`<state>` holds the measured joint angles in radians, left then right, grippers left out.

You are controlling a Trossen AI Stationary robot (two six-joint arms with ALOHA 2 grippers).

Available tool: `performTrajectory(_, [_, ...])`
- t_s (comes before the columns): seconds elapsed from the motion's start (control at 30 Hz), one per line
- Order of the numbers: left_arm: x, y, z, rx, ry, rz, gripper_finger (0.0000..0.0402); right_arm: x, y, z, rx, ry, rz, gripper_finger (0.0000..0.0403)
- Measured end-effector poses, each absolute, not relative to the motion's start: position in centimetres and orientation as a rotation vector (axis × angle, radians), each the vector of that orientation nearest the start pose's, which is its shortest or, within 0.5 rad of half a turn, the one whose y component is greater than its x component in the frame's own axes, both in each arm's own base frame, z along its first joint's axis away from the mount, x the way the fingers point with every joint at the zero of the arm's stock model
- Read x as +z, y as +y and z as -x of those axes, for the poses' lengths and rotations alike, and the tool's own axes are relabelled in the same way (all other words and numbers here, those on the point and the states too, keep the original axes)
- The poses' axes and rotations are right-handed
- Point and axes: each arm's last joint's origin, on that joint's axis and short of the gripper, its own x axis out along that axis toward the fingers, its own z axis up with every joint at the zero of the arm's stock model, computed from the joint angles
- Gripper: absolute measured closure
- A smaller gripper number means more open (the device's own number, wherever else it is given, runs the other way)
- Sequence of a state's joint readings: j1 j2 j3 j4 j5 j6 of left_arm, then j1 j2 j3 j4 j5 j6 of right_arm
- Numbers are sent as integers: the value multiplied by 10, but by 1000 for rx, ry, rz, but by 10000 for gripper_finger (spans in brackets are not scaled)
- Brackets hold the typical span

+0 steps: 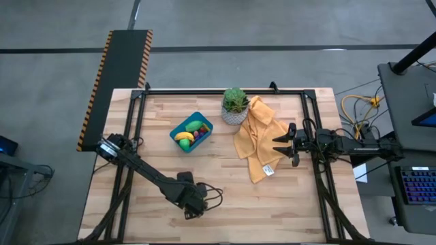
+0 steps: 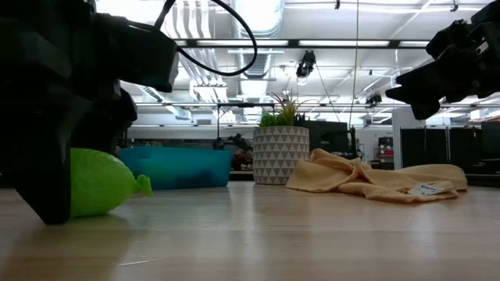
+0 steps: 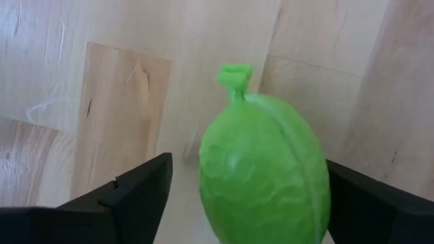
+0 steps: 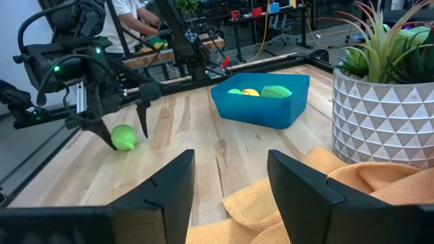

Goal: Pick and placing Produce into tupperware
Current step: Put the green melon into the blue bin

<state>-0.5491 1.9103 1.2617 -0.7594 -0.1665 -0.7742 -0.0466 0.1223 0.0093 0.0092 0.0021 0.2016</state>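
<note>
A green rounded produce piece (image 3: 264,173) with a small stem lies on its side on the wooden table near the near left edge. My left gripper (image 4: 127,137) points down over it, open, one finger on each side. The gripper hides the piece in the high view. The blue tupperware (image 1: 191,132) stands at the far middle. It holds a yellow banana (image 1: 182,137), a green piece and a small purple one. My right gripper (image 1: 281,144) waits level at the table's right, open, well above the edge of a yellow cloth. My left gripper comes at the green piece from above, its fingers standing across the piece's rounded body. One finger (image 3: 135,196) shows a clear gap. The other finger (image 3: 366,200) meets the piece's outline, and I cannot tell whether it touches. The piece rests on the table.
A potted plant in a white patterned pot (image 1: 235,107) stands right of the tupperware. A crumpled yellow cloth (image 1: 259,136) with a white tag lies beside the pot. Bare wood stretches across the near middle of the table (image 1: 272,211). A person shows in the room beyond.
</note>
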Motion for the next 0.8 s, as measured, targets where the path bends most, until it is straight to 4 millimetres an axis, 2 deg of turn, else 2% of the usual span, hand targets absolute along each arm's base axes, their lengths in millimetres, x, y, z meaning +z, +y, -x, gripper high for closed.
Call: performTrajectory(0.8, [157,-181,-305,207,1338,147,180,158,-5,-104,-59,98,-204,225])
